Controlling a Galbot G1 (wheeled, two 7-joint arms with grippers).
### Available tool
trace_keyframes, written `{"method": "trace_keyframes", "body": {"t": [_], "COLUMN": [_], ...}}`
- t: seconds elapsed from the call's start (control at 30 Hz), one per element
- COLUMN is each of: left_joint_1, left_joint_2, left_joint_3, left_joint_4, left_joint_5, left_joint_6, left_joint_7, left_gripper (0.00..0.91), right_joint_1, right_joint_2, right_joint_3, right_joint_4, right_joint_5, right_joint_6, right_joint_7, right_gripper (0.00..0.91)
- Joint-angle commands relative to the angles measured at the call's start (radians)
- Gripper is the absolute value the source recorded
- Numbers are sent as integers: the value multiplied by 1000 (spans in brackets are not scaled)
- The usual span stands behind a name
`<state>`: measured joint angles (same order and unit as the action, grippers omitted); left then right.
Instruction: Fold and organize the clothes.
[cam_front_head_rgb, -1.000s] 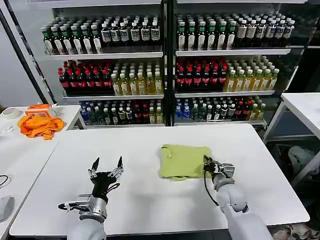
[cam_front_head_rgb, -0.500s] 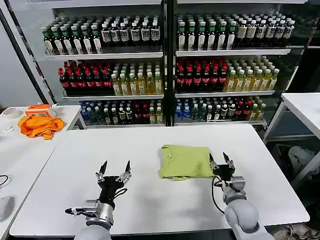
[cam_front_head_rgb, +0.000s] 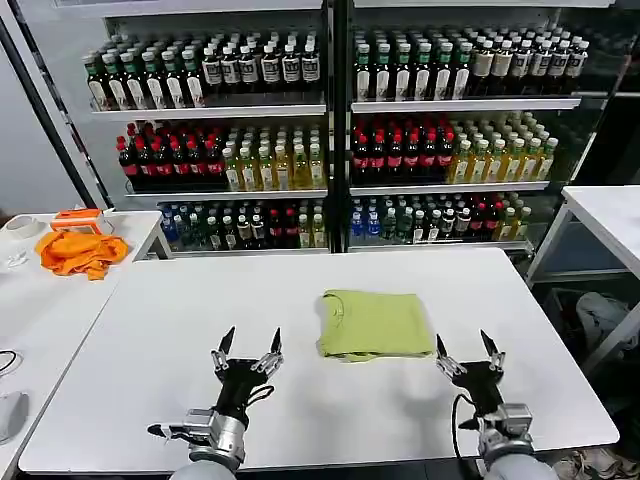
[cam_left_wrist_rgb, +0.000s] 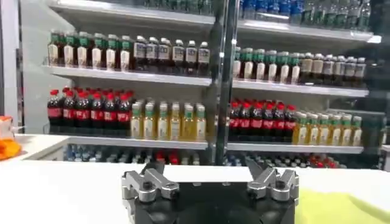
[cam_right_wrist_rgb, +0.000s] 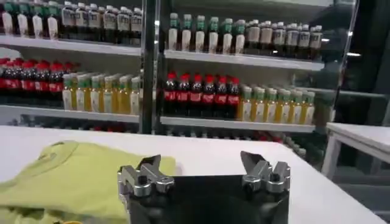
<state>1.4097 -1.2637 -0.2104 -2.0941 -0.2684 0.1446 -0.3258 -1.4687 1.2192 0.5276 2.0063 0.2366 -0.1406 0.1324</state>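
- Cloth first: I see the yellow-green cotton T-shirt (cam_front_head_rgb: 375, 324) folded flat, right of the white table's (cam_front_head_rgb: 140, 330) centre.
- Soft, limp; I'd pinch a folded edge.
- Left gripper (cam_front_head_rgb: 249, 347) and right gripper (cam_front_head_rgb: 467, 349) hover spread, empty, near the front edge.

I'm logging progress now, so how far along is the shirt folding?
Done, by the look of it: the T-shirt lies folded into a compact rectangle near the middle of the white table. Nothing is in hand: the left hand and right hand both sit open near the table's front edge, clear of the shirt. What may be left is tidying or moving it; the orange cloth lies on the side table.
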Motion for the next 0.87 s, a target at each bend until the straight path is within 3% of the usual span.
{"method": "trace_keyframes", "body": {"t": [0.03, 0.5, 0.87], "left_joint_1": [29, 75, 95], "left_joint_2": [-13, -12, -10], "left_joint_3": [17, -17, -33], "left_joint_4": [-20, -57, -73], "left_joint_5": [13, 18, 23], "left_joint_6": [0, 3, 3], "left_joint_7": [1, 8, 11], "left_gripper": [907, 907, 907], "right_joint_1": [-149, -170, -174], "right_joint_2": [1, 21, 28], "right_joint_3": [56, 35, 39], "right_joint_4": [126, 157, 179], "right_joint_5": [-34, -85, -74], "right_joint_6": [32, 46, 34], "right_joint_7": [0, 22, 35], "right_gripper": [907, 907, 907]}}
